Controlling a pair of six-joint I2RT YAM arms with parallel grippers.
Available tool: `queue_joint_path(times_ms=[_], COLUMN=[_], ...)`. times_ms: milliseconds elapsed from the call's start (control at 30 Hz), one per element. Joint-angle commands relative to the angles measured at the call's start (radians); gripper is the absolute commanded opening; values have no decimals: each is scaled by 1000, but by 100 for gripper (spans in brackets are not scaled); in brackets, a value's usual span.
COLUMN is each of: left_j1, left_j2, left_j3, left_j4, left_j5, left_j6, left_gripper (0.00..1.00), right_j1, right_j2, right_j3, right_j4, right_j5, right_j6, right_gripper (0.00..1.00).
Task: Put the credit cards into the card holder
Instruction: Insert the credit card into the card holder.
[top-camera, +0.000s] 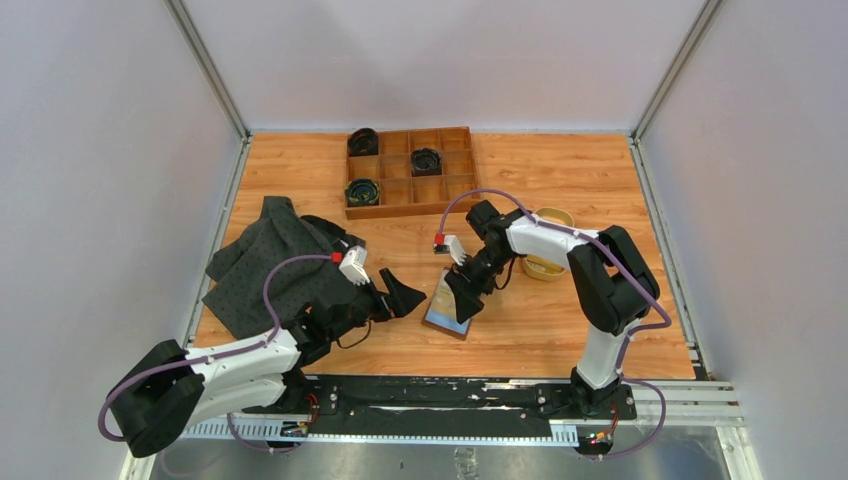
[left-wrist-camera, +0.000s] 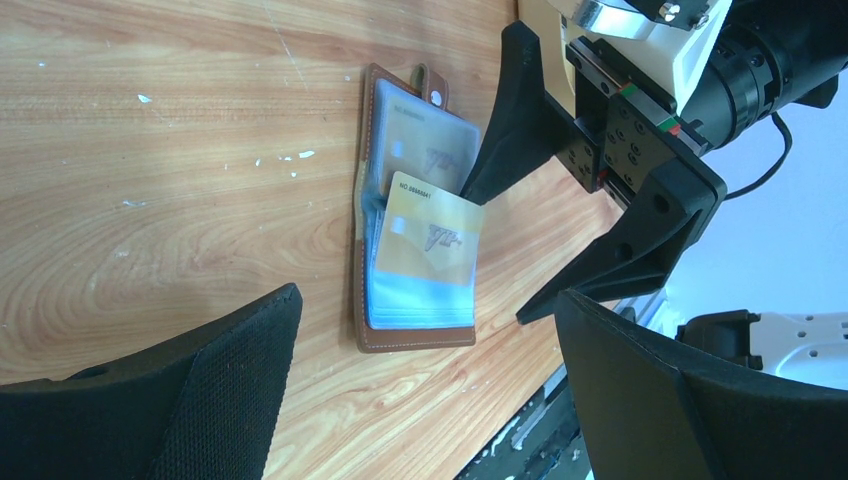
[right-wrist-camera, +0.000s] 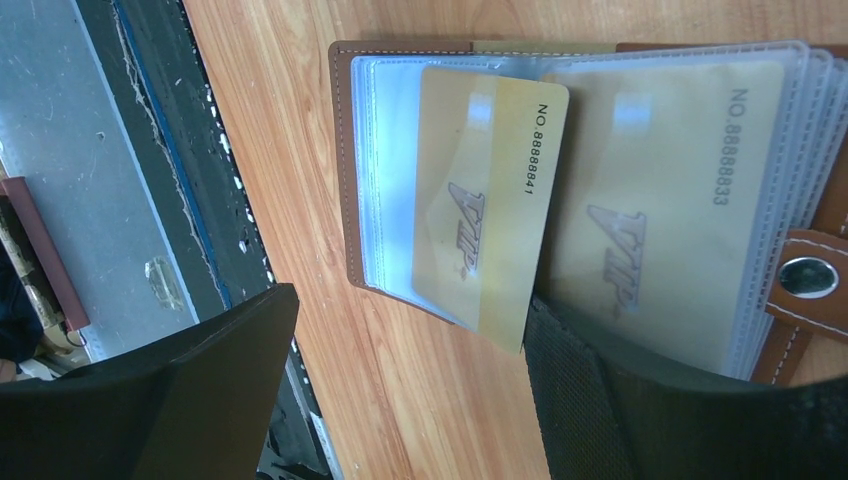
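Found the holder (top-camera: 447, 305) lying open on the table (top-camera: 560, 180), clear sleeves facing up, snap stud (right-wrist-camera: 808, 277) on its strap at one end. Saw a gold card (right-wrist-camera: 485, 200) lying askew across the holder's sleeves, one end sticking out past the holder's leather edge onto bare wood. Could not tell whether tucked into a sleeve or merely resting on top. Noted a second gold card (right-wrist-camera: 660, 190) seated squarely inside a sleeve of the holder, just beside the askew one.

Found the right gripper (left-wrist-camera: 493, 256) over the holder, jaws spread well apart and gripping nothing. Saw one finger (right-wrist-camera: 640, 400) down on the holder's sleeves at the askew card's edge, the other off the holder, above the table.

Found the left gripper (top-camera: 392, 297) near the holder on the left, apart from it, jaws spread as wide as possible, empty, aimed at the holder.

Noted a dark cloth (top-camera: 270, 265) well left of the holder, a wooden tray (top-camera: 410, 170) well beyond the holder, and a tan dish (top-camera: 550, 255) to the holder's right, partly hidden by the right arm.
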Motion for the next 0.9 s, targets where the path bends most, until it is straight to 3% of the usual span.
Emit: queue_joint_path(times_ms=[0,500,867], left_j1=[7,7,6], left_j2=[0,26,48], left_j3=[-14,3,1], left_j4=[19,18,19], left_j5=[-2,32,73], left_j6=[11,5,-77], left_gripper=[100,100,94], right_j1=[-12,79,98], right_j2=[-20,-87,-118], right_j3=[24,-9,-11], right_j4=[-17,53,78], right_j5=[28,208,207], right_j6=[-16,-97,-183], right_gripper=[85,83,83])
